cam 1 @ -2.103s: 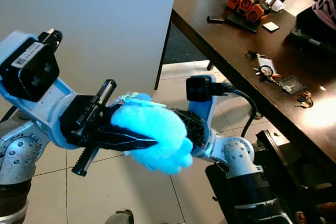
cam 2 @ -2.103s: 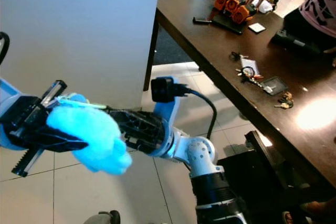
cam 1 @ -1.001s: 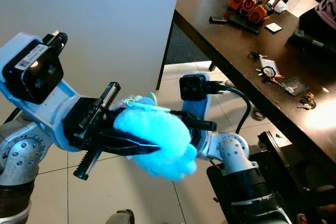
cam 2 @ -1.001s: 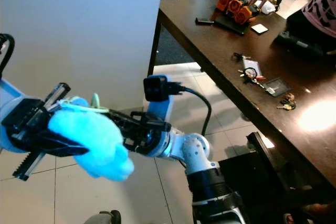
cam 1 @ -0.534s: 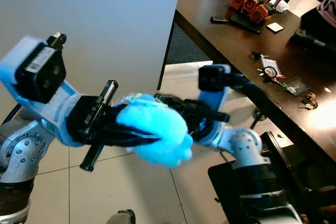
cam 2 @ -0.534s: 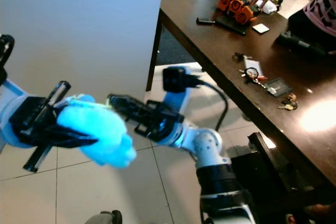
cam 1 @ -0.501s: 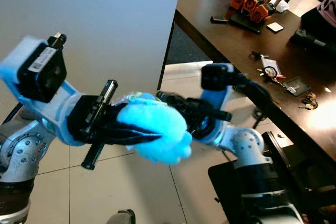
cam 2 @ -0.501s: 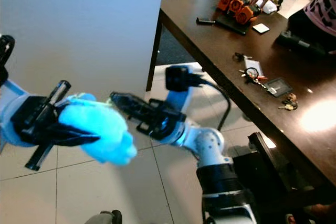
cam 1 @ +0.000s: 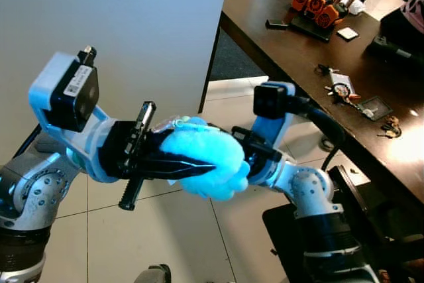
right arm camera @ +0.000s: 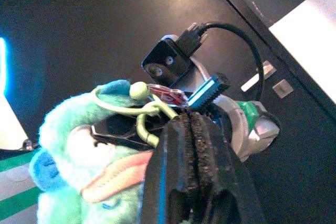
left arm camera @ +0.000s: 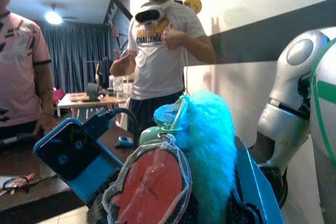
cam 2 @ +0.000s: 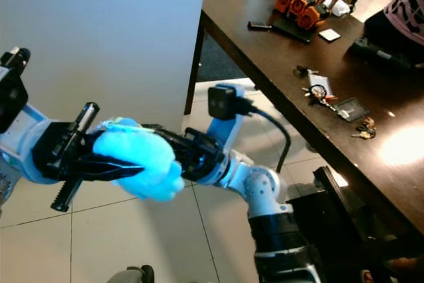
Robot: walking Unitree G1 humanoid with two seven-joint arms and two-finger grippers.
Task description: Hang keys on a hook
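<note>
While the blue plush keychain is being held in mid-air before the robot, above the tiled floor, it is being clamped between the black fingers of the left gripper. A red heart tag and a pale green loop are being shown hanging on the plush. The right gripper is being pressed against the plush with its fingers closed together; whether anything is pinched there cannot be told. Loose keys are lying on the dark table.

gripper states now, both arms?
Left gripper: shut on the blue plush keychain.
Right gripper: shut, fingers pressed together beside the plush, holding nothing visible.
</note>
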